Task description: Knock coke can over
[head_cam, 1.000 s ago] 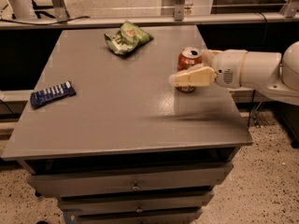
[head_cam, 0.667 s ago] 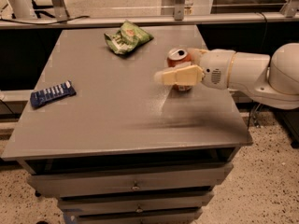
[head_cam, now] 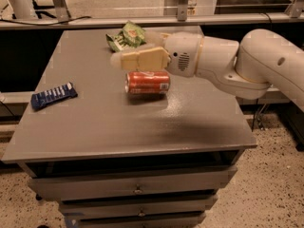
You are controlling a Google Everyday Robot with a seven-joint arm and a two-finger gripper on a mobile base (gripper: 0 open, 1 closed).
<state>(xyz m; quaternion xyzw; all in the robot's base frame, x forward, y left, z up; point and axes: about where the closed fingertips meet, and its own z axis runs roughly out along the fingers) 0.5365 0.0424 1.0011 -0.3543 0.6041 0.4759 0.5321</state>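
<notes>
The coke can [head_cam: 147, 83] lies on its side on the grey table [head_cam: 118, 122], its silver top pointing left. My gripper [head_cam: 124, 60] hangs just above and behind the can, its pale fingers [head_cam: 140, 60] pointing left. The white arm [head_cam: 237, 63] reaches in from the right. The gripper holds nothing.
A green snack bag [head_cam: 127, 36] lies at the back of the table, just behind the gripper. A flat dark-blue packet [head_cam: 53, 95] lies near the left edge. Drawers [head_cam: 137, 189] sit under the tabletop. A rail runs behind the table.
The arm has swept left across the table. The can, upright before, has been pushed left and now lies on its side.
</notes>
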